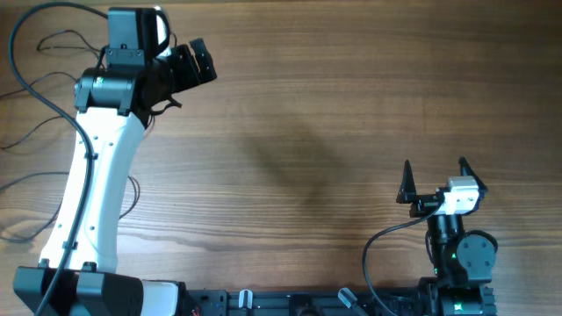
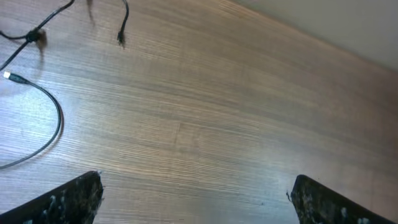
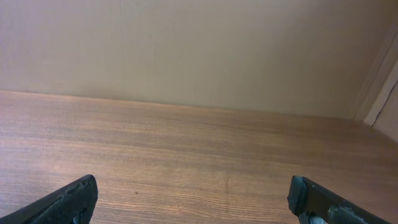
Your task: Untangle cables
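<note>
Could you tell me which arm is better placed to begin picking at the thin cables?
Probably left: the left gripper, open, is out near the cables, which its wrist view shows. The right gripper, also open, sits far across the table.

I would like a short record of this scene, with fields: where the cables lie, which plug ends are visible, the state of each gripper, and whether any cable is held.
cables: thin black wires lying loose on the left part of the table
plug ends: one dark plug and one silver-tipped plug, seen in the left wrist view
left gripper: open, over bare wood beside the cables, holding nothing
right gripper: open, at the front right, away from the cables, holding nothing
cable held: none
</note>
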You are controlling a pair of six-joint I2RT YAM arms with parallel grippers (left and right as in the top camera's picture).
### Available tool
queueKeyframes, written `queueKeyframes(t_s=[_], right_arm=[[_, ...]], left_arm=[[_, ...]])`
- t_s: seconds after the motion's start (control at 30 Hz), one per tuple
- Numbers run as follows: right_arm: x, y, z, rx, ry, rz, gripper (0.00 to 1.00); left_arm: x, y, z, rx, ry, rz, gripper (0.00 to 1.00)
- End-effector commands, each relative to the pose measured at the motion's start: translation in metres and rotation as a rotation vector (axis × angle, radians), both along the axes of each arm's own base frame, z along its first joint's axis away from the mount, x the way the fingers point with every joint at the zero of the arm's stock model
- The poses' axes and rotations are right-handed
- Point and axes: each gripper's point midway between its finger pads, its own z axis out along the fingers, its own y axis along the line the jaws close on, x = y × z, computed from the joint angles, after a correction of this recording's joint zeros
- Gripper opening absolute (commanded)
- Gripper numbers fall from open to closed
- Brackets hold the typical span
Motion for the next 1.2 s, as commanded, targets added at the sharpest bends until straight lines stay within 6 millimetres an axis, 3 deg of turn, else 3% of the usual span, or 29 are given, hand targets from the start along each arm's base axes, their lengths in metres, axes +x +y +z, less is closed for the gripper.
queueKeyframes(t_s=[0.0,0.13,0.3,0.37,0.53,0.57,0.67,0.87,1.17], right_arm=[[-0.001,0.002,0.002,-0.018,-0.012,0.013,1.0],[-0.001,0.002,0.002,-0.017,-0.012,0.014,1.0],[-0.001,0.002,0.002,-0.017,-0.012,0.014,1.0],[-0.001,0.002,0.002,-0.017,-0.012,0.014,1.0],[-0.001,0.002,0.002,-0.018,-0.012,0.013,1.0],[-0.001,0.002,0.002,-0.018,-0.012,0.013,1.0],[-0.001,0.002,0.002,-0.017,-0.012,0.013,1.0],[-0.001,0.002,0.002,-0.018,-0.012,0.013,1.0],[-0.001,0.002,0.002,-0.017,-0.012,0.014,1.0]], left_arm=[[0.006,-0.002,0.019,-0.071,-0.055,0.053,1.0],[0.007,0.0,0.03,-0.086,-0.093,0.07,1.0],[-0.035,0.011,0.055,-0.047,-0.097,0.092,1.0],[-0.056,0.015,0.066,0.039,-0.137,0.016,1.0],[-0.125,0.021,0.04,0.109,-0.23,-0.055,1.0],[-0.145,0.022,0.034,0.103,-0.314,-0.052,1.0],[-0.175,0.025,0.021,0.099,-0.476,-0.04,1.0],[-0.191,0.027,-0.015,0.092,-0.645,-0.025,1.0],[-0.189,0.045,-0.035,0.12,-0.824,0.059,1.0]])
